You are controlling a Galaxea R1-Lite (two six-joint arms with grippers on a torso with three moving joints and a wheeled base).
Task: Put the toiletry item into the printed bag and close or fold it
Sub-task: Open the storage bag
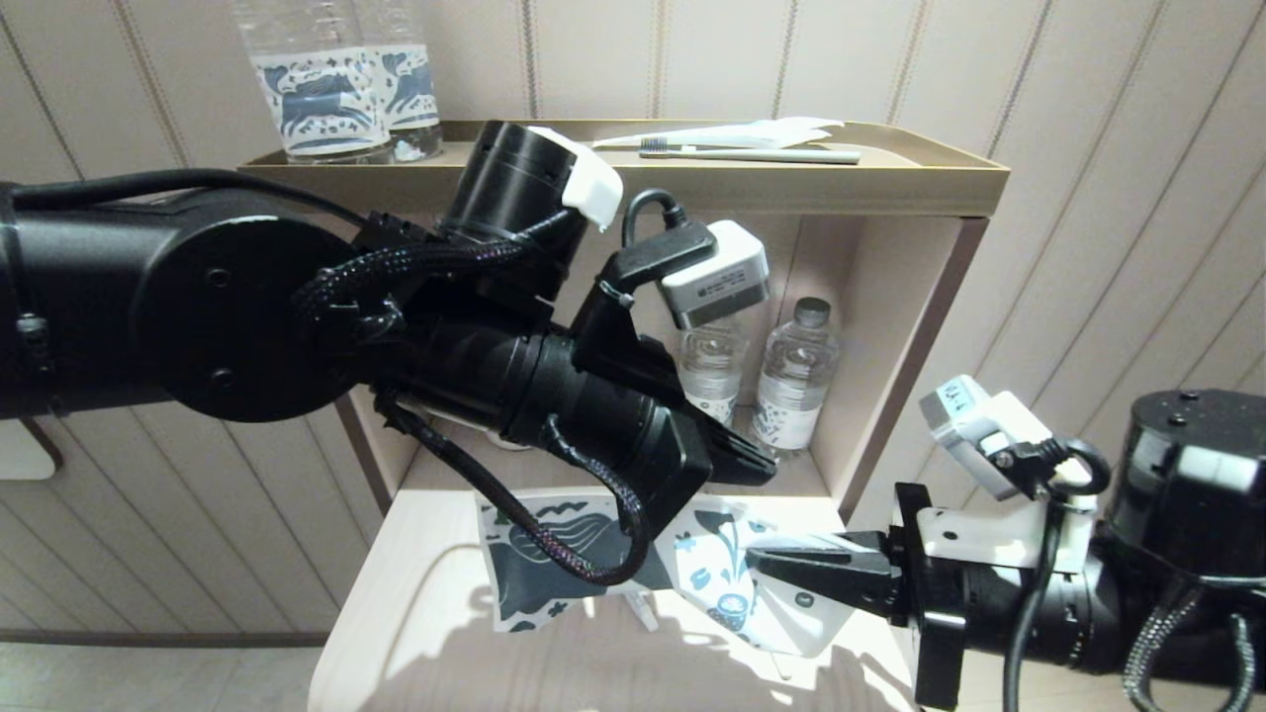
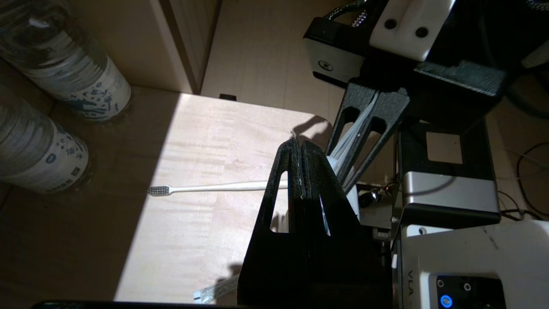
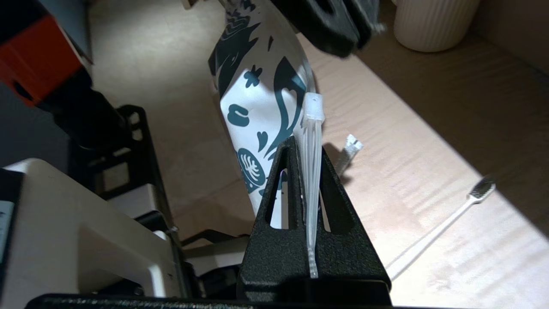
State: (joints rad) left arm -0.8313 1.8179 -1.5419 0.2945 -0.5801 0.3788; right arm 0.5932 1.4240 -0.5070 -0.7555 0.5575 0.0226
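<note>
The printed bag (image 1: 704, 566), whitish with dark blue-grey figures, hangs lifted above the light wooden table (image 1: 415, 633), held by my right gripper only. My right gripper (image 1: 764, 568) (image 3: 308, 148) is shut on the bag's translucent zip edge (image 3: 309, 128). My left gripper (image 1: 757, 463) (image 2: 299, 143) is shut near the bag, not holding it. A white toothbrush (image 2: 214, 187) (image 3: 433, 240) lies flat on the table below, apart from both grippers and outside the bag.
A small silvery strip (image 3: 351, 146) lies on the table near the toothbrush. Two water bottles (image 1: 791, 381) stand in the shelf niche behind. The top tray (image 1: 930, 178) holds clear printed bottles (image 1: 326, 89) and a second toothbrush (image 1: 762, 154). A white ribbed cup (image 3: 433, 21) stands nearby.
</note>
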